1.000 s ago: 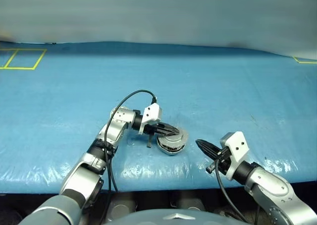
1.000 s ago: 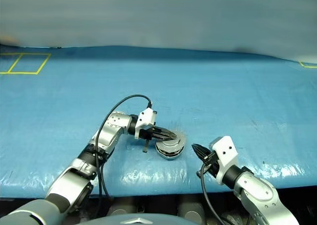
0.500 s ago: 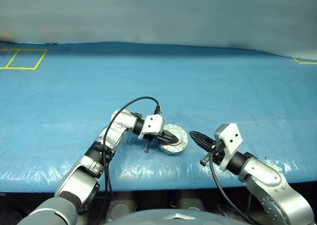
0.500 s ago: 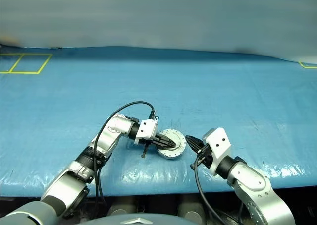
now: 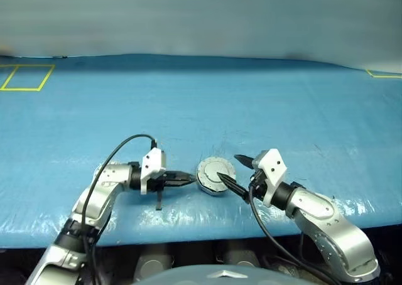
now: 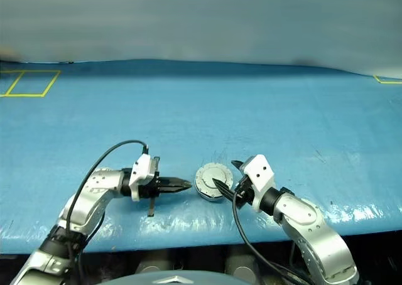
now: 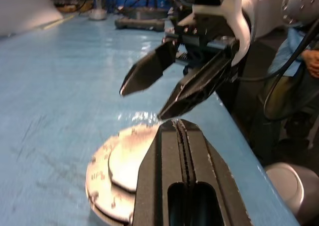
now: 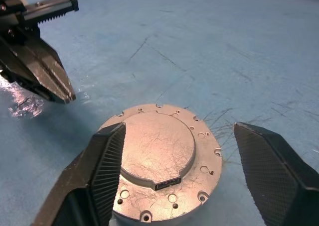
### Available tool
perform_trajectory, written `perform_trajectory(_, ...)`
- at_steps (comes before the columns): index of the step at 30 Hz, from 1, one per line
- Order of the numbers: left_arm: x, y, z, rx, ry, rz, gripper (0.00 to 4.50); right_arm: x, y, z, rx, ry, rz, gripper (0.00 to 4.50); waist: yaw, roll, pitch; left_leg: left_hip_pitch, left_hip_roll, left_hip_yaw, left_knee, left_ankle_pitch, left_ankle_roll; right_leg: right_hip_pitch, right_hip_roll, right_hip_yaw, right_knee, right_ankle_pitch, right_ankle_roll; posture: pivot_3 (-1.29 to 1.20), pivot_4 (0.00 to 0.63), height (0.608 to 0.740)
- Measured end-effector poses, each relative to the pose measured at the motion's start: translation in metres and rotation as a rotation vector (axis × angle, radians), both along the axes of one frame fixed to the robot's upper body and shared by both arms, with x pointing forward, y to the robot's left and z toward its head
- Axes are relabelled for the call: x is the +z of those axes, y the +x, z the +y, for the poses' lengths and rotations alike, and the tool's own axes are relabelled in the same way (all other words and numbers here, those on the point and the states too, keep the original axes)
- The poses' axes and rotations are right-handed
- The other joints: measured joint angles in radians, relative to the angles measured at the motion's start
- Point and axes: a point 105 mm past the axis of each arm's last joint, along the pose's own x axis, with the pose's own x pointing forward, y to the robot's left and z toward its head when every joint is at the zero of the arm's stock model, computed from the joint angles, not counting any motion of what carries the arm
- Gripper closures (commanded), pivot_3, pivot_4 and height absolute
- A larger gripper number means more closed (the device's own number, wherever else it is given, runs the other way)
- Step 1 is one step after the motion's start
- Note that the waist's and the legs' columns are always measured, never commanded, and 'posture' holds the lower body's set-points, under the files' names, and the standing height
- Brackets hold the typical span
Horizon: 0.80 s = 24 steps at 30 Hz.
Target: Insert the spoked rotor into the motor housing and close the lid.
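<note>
The motor housing [image 5: 213, 188] sits on the blue sheet near the table's front edge, with the round grey lid [image 8: 158, 145] lying flat on top of it. The spoked rotor is hidden. My left gripper [image 5: 190, 179] is shut with nothing in it, pointing at the housing from its left, a short gap away. From the right, my right gripper [image 5: 233, 172] stands open, its fingers reaching to either side of the housing without touching it. The right wrist view has the two fingers [image 8: 102, 169] flanking the lid.
Blue plastic sheeting [image 5: 264, 103] covers the table, and its front edge [image 5: 188, 231] runs just below the housing. A yellow tape square [image 5: 25, 76] marks the far left corner. In the left wrist view a person [image 7: 304, 47] is beyond the table's edge.
My left gripper has drawn back to the left, off the lid, which now lies flat on the housing. My right gripper has moved in towards the housing and opened.
</note>
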Motion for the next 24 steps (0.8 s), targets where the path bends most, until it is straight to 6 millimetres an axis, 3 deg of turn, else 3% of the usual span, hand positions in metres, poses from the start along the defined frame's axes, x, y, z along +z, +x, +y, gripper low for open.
perform_trajectory(5, -0.006, -0.004, 0.001, 0.077, -0.023, -0.031, 4.5, -0.002, 0.005, 0.009, 0.062, -0.022, -0.002, 0.02, 0.011, 0.0, 0.0, 0.001, 0.0, 0.0, 0.0, 0.0, 0.0, -0.001, -0.002, -0.001, -0.001, 0.0, 0.0, 0.0, 0.15, 0.74)
perform_trajectory(12, -0.006, -0.009, -0.003, 0.134, -0.08, -0.089, 4.5, -0.026, 0.008, 0.008, 0.099, -0.108, 0.059, 0.02, 0.01, 0.001, 0.0, 0.0, 0.0, 0.002, -0.001, 0.0, 0.0, 0.0, -0.002, -0.001, 0.0, 0.003, -0.005, 0.0, 0.15, 0.74)
perform_trajectory(18, -0.014, -0.016, 0.001, 0.129, -0.041, -0.099, 4.5, -0.028, 0.009, 0.012, 0.116, -0.133, 0.038, 0.02, 0.009, 0.001, 0.0, 0.002, 0.0, 0.002, -0.001, 0.0, 0.0, -0.002, -0.002, -0.001, 0.0, 0.0, 0.0, 0.0, 0.15, 0.74)
perform_trajectory(24, -0.012, -0.015, 0.0, 0.138, -0.054, -0.115, 4.5, -0.028, 0.007, 0.017, 0.136, -0.137, 0.025, 1.48, 0.009, 0.001, 0.0, 0.002, 0.0, 0.002, -0.001, 0.0, 0.0, -0.002, -0.002, -0.001, -0.001, 0.0, 0.0, 0.0, 0.15, 0.74)
